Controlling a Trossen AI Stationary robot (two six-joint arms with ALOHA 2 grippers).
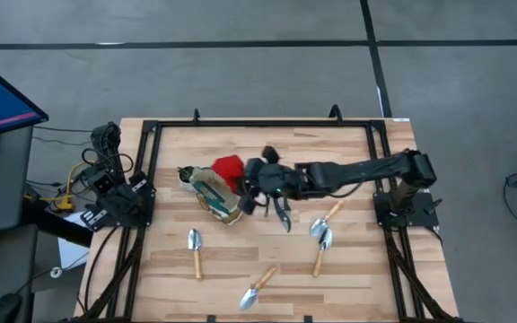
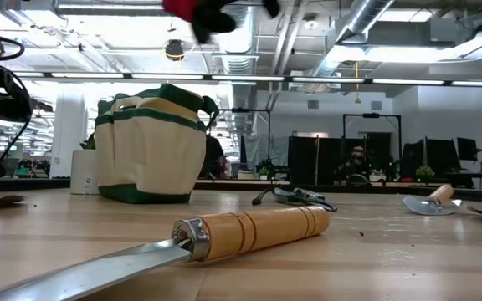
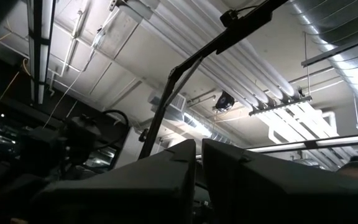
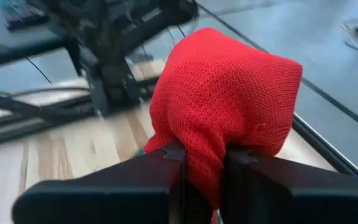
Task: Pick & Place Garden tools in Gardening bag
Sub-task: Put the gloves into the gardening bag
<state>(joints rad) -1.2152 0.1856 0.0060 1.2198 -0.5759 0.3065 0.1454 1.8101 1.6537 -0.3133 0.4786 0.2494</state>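
The right tool [image 4: 201,165] is closed tight on a red knitted item [image 4: 225,106], a piece of fabric that bulges out past the two dark fingers [image 4: 135,186] in the right wrist view. From above, this red item [image 1: 229,167] hangs over the middle of the worktop [image 1: 348,278], just beside the far end of the gardening bag [image 1: 215,196], with the right arm stretched across from its base on the right. In the low view the red fabric [image 2: 192,10] shows at the top edge, above the bag and clear of it.

The gardening bag [image 2: 151,144] stands upright on the worktop, beige with dark green trim. Dark-handled pruning shears [image 1: 283,213] lie on the wood just right of the bag. Four wooden-handled trowels lie scattered on the near half: one [image 1: 196,249] left of centre, one [image 1: 258,289] near the front edge, and two [image 1: 321,247] close together at the right. One trowel's handle [image 2: 253,230] lies close before the low camera.

The left tool [image 3: 197,180] is shut with nothing in it, parked at the worktop's left edge, pointing up toward the ceiling
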